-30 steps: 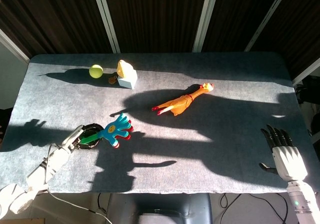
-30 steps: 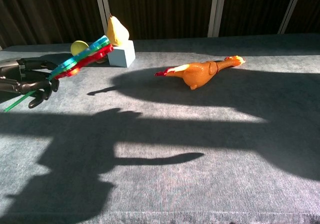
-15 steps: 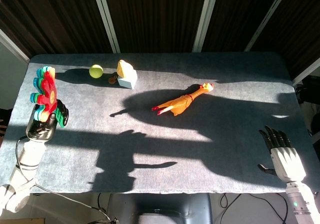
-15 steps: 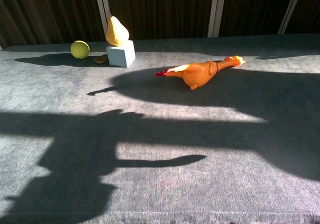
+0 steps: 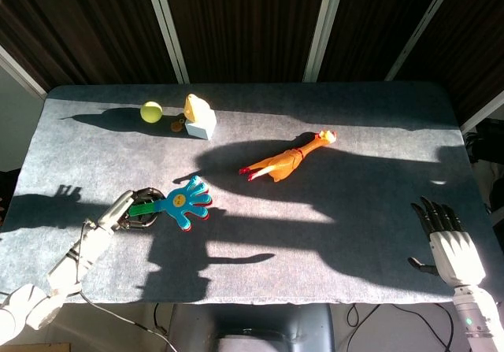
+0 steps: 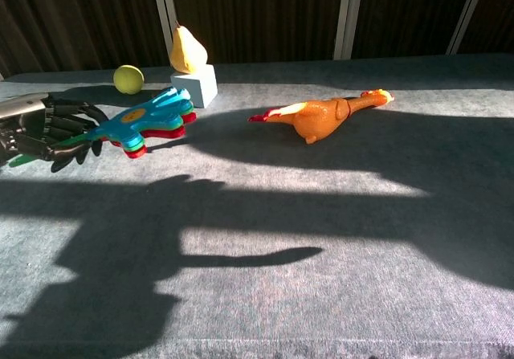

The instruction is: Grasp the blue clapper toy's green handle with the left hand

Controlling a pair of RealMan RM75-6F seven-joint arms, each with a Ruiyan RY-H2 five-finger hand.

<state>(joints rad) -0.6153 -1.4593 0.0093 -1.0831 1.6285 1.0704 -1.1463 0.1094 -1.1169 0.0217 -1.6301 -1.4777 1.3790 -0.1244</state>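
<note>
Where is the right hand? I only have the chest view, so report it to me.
Observer: The right hand is over the near right corner of the table, well away from the toys.
Operator: Tell me whether it holds anything.
Observer: Nothing. Its fingers are spread apart and point up the table.
Operator: Now describe the left arm; my frame cuts it off.
Observer: The left hand grips the green handle of the clapper toy, and its forearm runs back towards the table's near left corner.
</note>
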